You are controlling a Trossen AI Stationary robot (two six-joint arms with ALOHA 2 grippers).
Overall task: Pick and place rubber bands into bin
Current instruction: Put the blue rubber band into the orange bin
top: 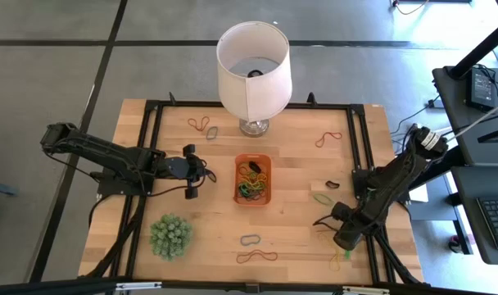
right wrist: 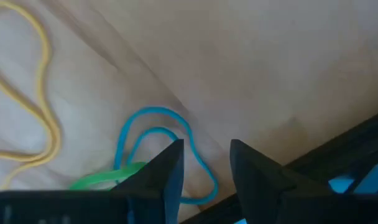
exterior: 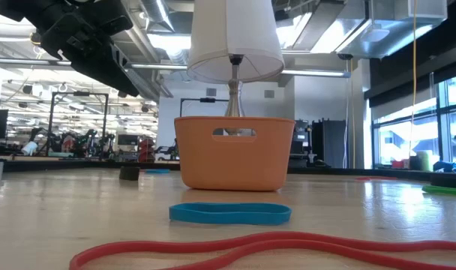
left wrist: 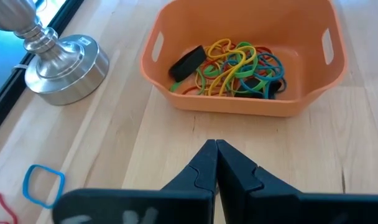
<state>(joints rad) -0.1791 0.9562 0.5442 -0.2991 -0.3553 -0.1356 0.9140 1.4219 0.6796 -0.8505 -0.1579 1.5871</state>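
Orange plastic bin (top: 253,181) sits near the middle of the wooden surface (top: 298,238), just near-side of the lamp (top: 253,74), whose white shade rises over it. A tangle of yellow, green, blue and red bands (left wrist: 239,67) with a black one (left wrist: 188,61) lies inside the bin. More bands are scattered loose on the surface: a red and a grey one (top: 204,125) at the far left by the lamp base, a red one (top: 328,138) at the far right, a black one (top: 332,183) and a green one (top: 323,197) right of the bin, a blue-grey loop (top: 250,240) and a long red one (top: 257,256) at the near edge. A spiky green ball plant (top: 169,236) stands at the near left.

Left gripper (top: 206,174) hangs just left of the bin, pointing at it, its fingers (left wrist: 204,168) pressed together and holding nothing. Right gripper (right wrist: 204,165) is low over the near right corner of the surface, its fingers (right wrist: 167,168) parted with a clear gap between them. A blue band (right wrist: 155,134) lies on the wood right at the fingertips, with a green band (right wrist: 108,177) beside it and a yellow one (right wrist: 43,99) a little further off; none of them is gripped
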